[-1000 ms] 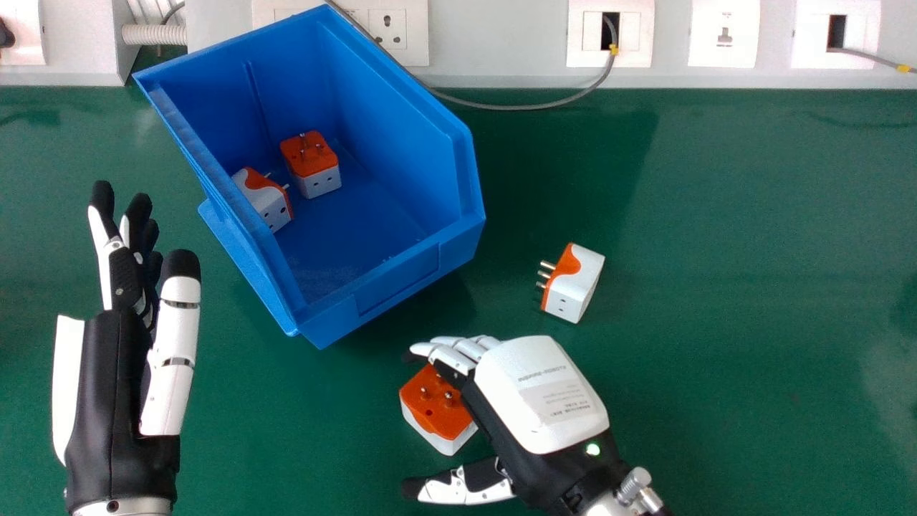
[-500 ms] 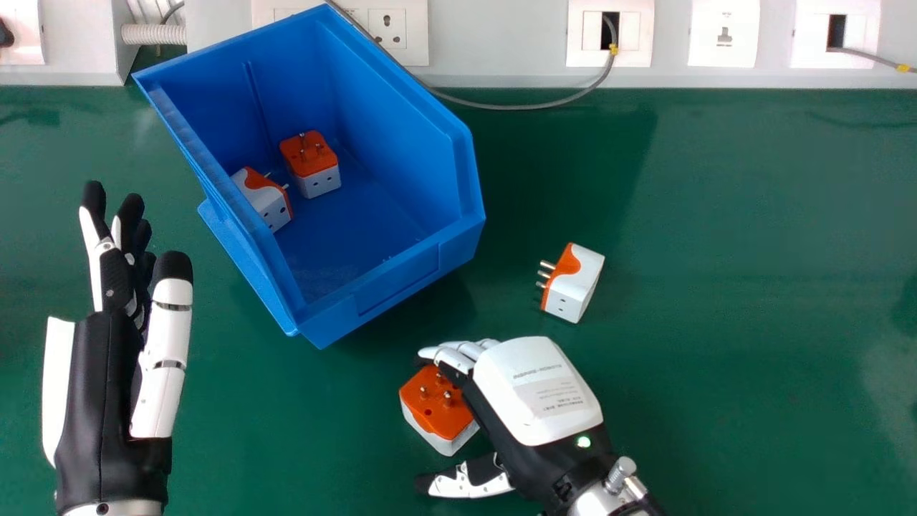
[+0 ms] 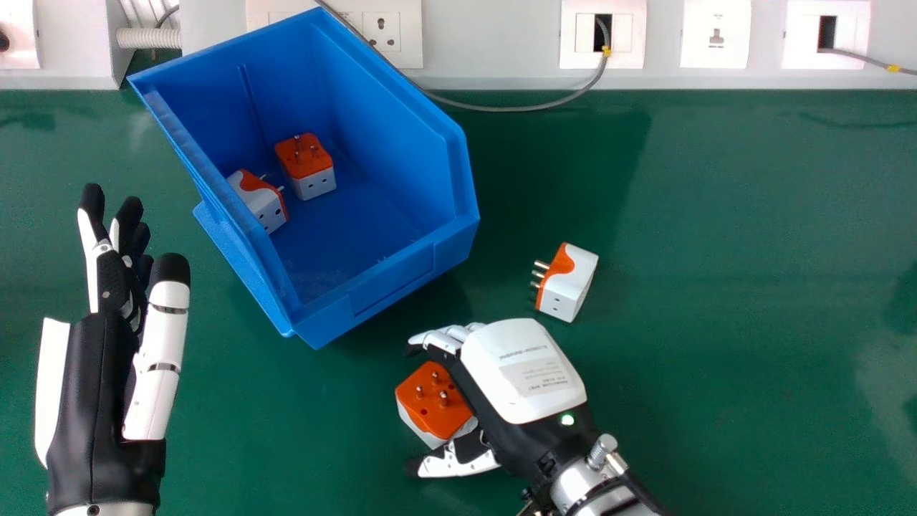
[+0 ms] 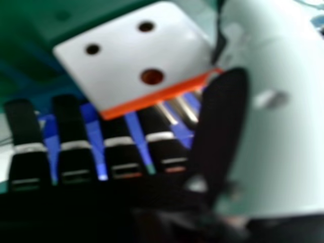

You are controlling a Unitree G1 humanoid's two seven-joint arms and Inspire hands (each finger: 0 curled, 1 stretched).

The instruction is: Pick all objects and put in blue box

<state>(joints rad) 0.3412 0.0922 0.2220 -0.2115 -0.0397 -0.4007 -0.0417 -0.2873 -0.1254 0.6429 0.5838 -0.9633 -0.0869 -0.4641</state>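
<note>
My right hand is low in the middle of the head view, beside an orange and white plug adapter whose pins face up. Its fingers lie past the adapter's far side, with the thumb at the near side; the hand is open. In the right hand view, the adapter's white face stands close to the thumb of my right hand. Another adapter lies on its side right of the blue box. Inside the box are two adapters. My left hand is held open at the left.
The green table extends to the right of the loose adapter. A white trunking with sockets runs along the back, and a grey cable loops down behind the box.
My right hand has shifted a little left and away from the near edge, and its thumb has come up against the adapter's near side. The left hand has moved slightly left.
</note>
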